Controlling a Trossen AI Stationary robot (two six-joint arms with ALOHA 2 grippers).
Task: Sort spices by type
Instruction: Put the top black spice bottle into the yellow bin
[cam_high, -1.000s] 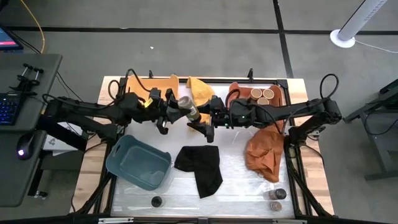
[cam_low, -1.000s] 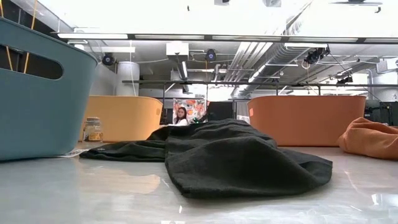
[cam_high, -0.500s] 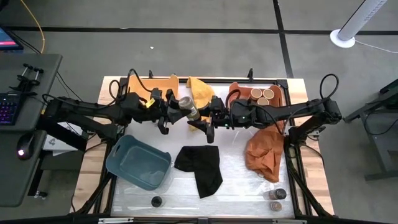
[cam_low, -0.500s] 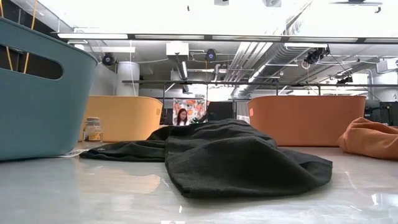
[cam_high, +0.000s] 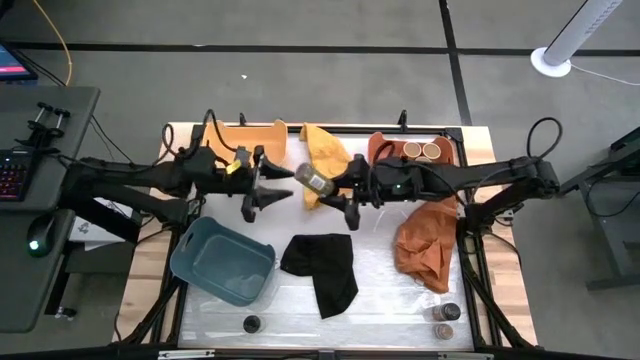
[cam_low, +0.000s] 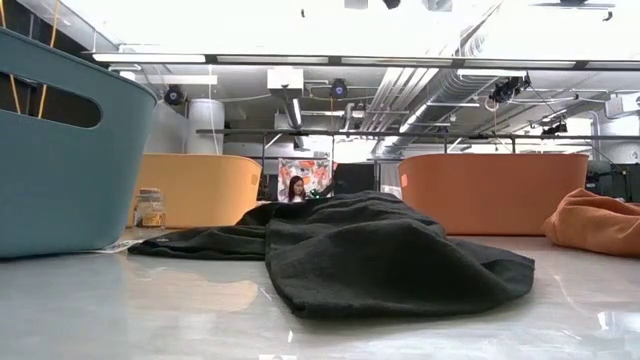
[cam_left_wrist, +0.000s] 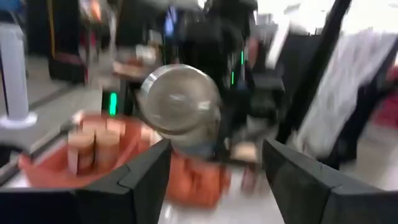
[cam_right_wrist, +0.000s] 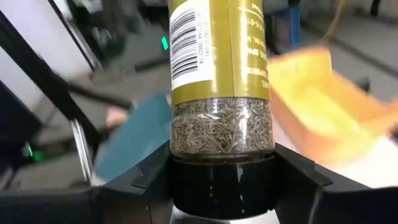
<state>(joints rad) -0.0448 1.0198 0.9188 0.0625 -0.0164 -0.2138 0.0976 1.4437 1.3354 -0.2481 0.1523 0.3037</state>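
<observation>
The right gripper (cam_right_wrist: 221, 180) clamps the jar (cam_right_wrist: 219, 81) by its black lid end; dried green flakes fill the glass, and the olive label carries a barcode and small print too blurred to read. Beyond the jar, the left gripper (cam_high: 258, 187) stands spread, apart from it. Farther off, tan-lidded jars (cam_high: 422, 150) sit in the coral tray (cam_high: 377, 146).

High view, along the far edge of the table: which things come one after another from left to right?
yellow tray → yellow cloth → coral tray holding tan-lidded jars
</observation>
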